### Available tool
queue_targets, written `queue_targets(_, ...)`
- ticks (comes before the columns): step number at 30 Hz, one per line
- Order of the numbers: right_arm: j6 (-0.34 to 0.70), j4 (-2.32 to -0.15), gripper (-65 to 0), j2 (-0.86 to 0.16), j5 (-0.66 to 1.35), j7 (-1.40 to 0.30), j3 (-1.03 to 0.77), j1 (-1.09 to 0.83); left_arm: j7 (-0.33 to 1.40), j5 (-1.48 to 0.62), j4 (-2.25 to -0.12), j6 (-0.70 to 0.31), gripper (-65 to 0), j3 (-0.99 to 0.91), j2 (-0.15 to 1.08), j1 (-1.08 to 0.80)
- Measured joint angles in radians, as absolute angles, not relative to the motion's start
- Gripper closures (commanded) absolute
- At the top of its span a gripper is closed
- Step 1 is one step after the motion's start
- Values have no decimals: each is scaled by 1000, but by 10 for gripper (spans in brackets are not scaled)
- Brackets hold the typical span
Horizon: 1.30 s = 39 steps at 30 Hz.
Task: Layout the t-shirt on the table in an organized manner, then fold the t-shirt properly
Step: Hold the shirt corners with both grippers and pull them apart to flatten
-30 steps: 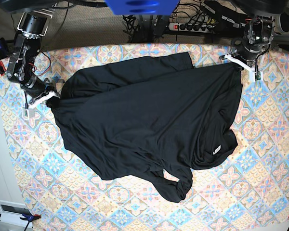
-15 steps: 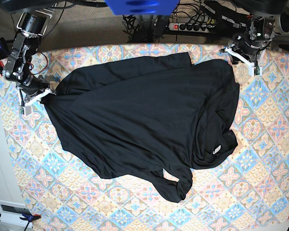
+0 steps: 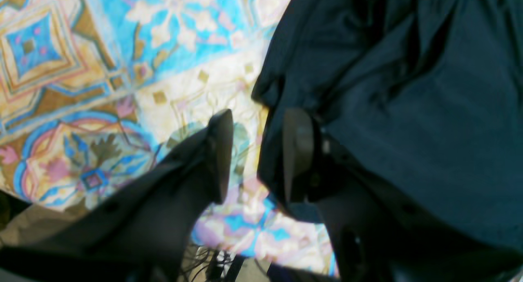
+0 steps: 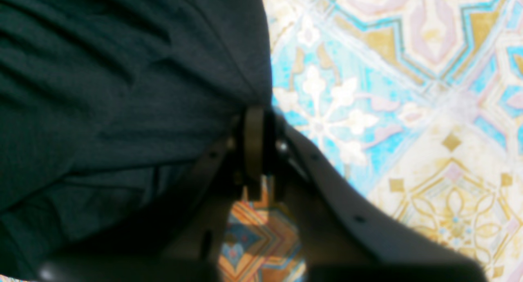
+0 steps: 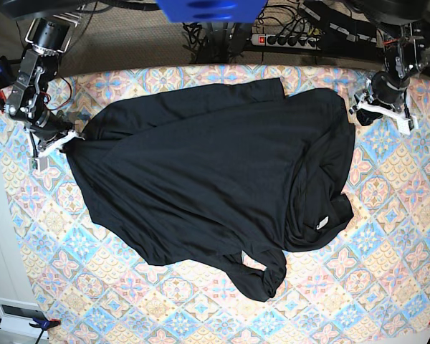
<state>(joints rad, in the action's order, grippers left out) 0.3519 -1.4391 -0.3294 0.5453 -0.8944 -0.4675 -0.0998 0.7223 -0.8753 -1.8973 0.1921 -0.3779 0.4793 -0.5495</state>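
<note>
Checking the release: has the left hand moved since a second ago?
Yes. The left hand moved off the t-shirt, toward the table edge on the base view's right.

We see the t-shirt (image 5: 215, 179) as soft matt black knit cloth, finely ribbed in the right wrist view, lying in loose creases. The table (image 5: 387, 236) wears a smooth printed cloth — pastel tiles, faintly sheened where light falls. Both grippers' fingers (image 3: 218, 151) look like dark matt plastic — smooth, unmarked
</note>
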Motion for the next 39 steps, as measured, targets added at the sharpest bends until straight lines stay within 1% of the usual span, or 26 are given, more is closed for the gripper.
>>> queue_targets(3, 352, -1439, -115, -302, 537, -902, -469, -105, 717, -883, -1895, 195, -211, -381, 451, -511)
queue_targets(7, 355, -1439, -131, -287, 543, -896, -467, -100, 728, -894, -1895, 191, -211, -379, 423, -490)
queue_targets(11, 355, -1439, -127, -287, 538, -895, -467, -102, 725, -890, -1891, 196, -211, -380, 422, -479)
queue_targets(15, 355, -1439, -127, -285, 540, -895, -467, -102, 723, -893, -1890, 194, -211, -381, 381, -401)
queue_targets(19, 355, -1439, -127, -285, 538, -895, -467, -102, 728, -876, -1890, 211, -211, -381, 382, -355)
queue_targets(24, 355, -1439, -129, -285, 538, -895, -467, -102, 723, -887, -1887, 200, -211, -381, 382, -284)
queue_targets(28, 355, -1439, -130, -285, 538, -895, -467, -102, 727, -886, -1884, 200, -211, -379, 385, -266)
queue_targets(32, 353, -1451, -131, -285, 536, -899, -468, -104, 727, -883, -1813, 203, -211, -381, 385, -215)
queue_targets(36, 352, -1522, -131, -285, 542, -898, -466, -101, 724, -883, -1789, 202, -212, -380, 385, -174)
queue_targets(37, 353, -1534, -133, -286, 542, -899, -466, -99, 726, -882, -1778, 203, -215, -378, 385, -161)
queue_targets(39, 352, -1544, -147, -286, 541, -896, -466, -99, 730, -887, -1742, 202, -240, -375, 381, -123)
